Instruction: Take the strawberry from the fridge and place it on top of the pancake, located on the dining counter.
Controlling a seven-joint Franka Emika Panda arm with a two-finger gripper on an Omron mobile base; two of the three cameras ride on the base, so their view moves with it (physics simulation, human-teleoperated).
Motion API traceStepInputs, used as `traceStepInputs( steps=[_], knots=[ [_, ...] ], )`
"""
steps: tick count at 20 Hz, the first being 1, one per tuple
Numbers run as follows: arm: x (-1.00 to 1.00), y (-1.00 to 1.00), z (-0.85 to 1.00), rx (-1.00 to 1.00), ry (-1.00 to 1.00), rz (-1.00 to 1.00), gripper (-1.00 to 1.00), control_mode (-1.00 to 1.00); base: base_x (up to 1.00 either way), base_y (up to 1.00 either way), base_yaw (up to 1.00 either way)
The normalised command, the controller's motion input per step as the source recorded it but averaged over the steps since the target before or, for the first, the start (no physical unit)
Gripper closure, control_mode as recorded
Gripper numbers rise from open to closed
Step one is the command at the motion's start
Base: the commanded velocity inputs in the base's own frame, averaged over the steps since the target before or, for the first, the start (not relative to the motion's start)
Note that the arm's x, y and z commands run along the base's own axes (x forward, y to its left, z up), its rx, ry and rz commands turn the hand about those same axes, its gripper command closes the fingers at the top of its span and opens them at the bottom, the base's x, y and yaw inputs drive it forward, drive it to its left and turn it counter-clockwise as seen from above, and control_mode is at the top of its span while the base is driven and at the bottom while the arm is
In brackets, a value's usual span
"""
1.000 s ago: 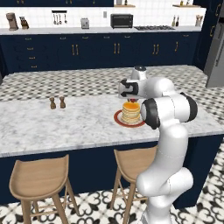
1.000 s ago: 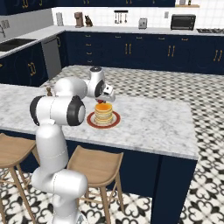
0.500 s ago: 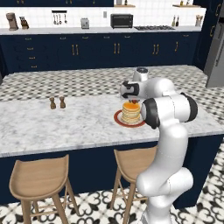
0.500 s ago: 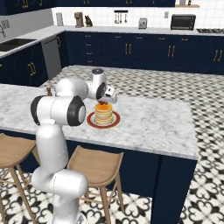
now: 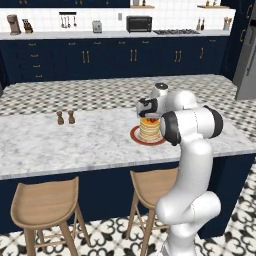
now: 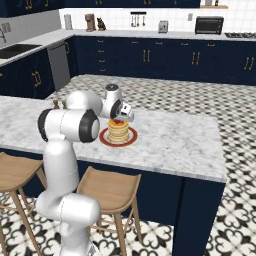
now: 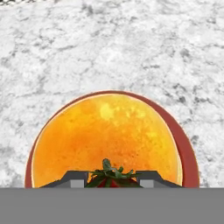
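Strawberry (image 7: 112, 176) is held between the two fingers of the gripper (image 7: 112, 180), which is partly closed around it, right over the pancake (image 7: 107, 142). The pancake sits on its red plate (image 7: 189, 154) on the dining counter (image 7: 109, 48). The berry should be lowered gently to the middle of the top, and only then should the fingers be opened, so it is not rolled off.
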Motion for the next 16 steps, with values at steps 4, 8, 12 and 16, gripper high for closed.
traceStepInputs(
  steps=[4, 8, 12, 16],
  knots=[
    [0.08, 0.01, -0.24, 0.00, 0.00, 0.00, -1.00, -1.00, 0.00, 0.00, 0.00],
    [0.00, 0.05, -0.26, 0.00, 0.00, 0.00, -1.00, -1.00, 0.00, 0.00, 0.00],
    [0.00, 0.00, -0.16, 0.00, 0.00, 0.00, -1.00, -1.00, 0.00, 0.00, 0.00],
    [0.00, 0.00, 0.00, 0.00, 0.00, 0.00, -1.00, -1.00, 0.00, 0.00, 0.00]
  ],
)
